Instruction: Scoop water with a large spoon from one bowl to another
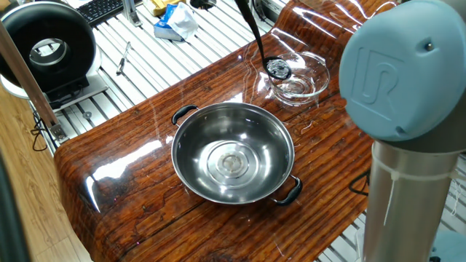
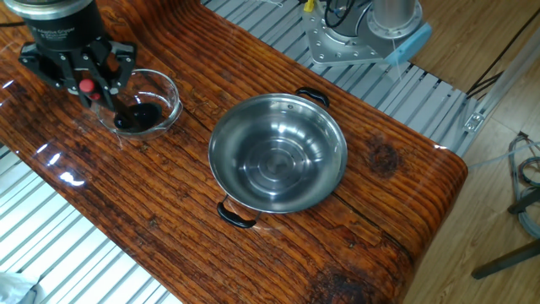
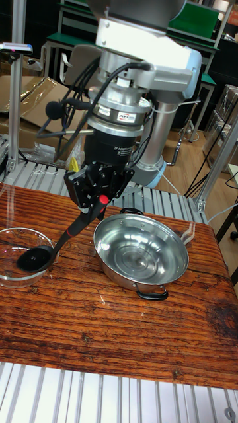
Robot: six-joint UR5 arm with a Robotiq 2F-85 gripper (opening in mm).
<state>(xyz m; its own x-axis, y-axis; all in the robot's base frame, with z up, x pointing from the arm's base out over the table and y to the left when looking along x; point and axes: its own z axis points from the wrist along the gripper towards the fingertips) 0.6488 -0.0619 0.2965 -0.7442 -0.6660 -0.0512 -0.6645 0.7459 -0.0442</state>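
The large steel bowl (image 1: 233,153) (image 2: 278,154) (image 3: 140,254) stands mid-table, and faint rings in the metal show on its base. The small glass bowl (image 1: 309,81) (image 2: 169,101) (image 3: 8,274) sits apart from it at the table's end. My gripper (image 2: 89,84) (image 3: 98,198) hangs over the glass bowl's rim, shut on the black ladle's handle (image 3: 73,228). The handle slants downward and the ladle head (image 1: 278,69) (image 2: 139,114) (image 3: 33,258) hangs over the glass bowl, about at its rim. I cannot tell whether water lies in the scoop.
The wooden slab (image 1: 124,182) lies on a slatted metal table (image 1: 145,58). A round black device (image 1: 47,47), a keyboard (image 1: 98,9) and a blue-white cloth (image 1: 175,22) lie beyond it. The arm's grey joint (image 1: 408,73) blocks the right of one view.
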